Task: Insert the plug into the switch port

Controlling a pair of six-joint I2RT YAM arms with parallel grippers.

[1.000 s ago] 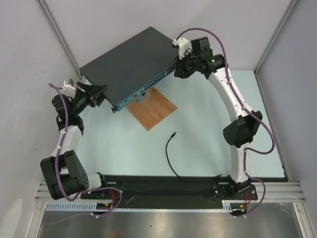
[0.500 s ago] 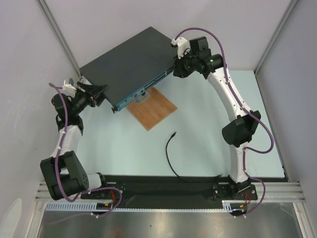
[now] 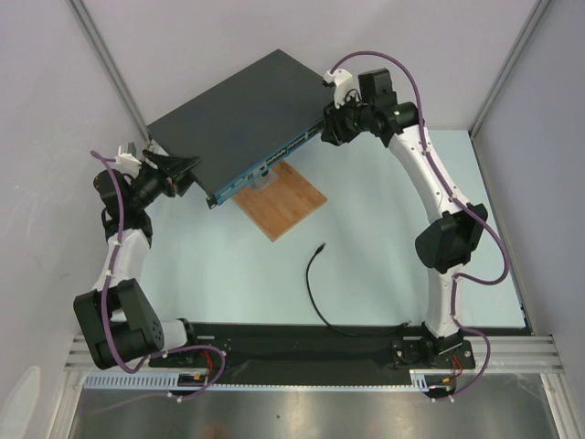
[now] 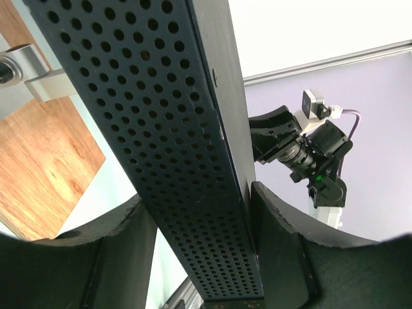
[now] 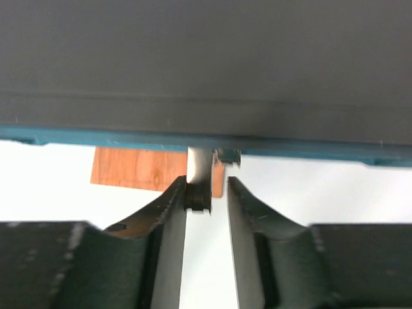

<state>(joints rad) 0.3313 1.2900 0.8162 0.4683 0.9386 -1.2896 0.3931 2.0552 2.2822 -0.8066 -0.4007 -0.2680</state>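
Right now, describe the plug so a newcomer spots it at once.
Find the wide dark-grey switch, left of centre, then the brown wooden board by its teal front. Nearer than the board, on the pale-blue table, lies the plug: the small black tip of a thin black cable curving toward the near edge. Unlike the purple arm cables, it lies loose, held by nothing.

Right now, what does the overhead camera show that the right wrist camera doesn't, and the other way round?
Only overhead: the thin black cable lying loose on the pale blue table, its small black plug in neither gripper, and the left gripper. Only the right wrist: a short grey metal bracket between the right gripper's open fingers, against one finger, clear of the other. Both: the wide dark-grey switch box, its teal-blue front strip, and the brown wooden board.
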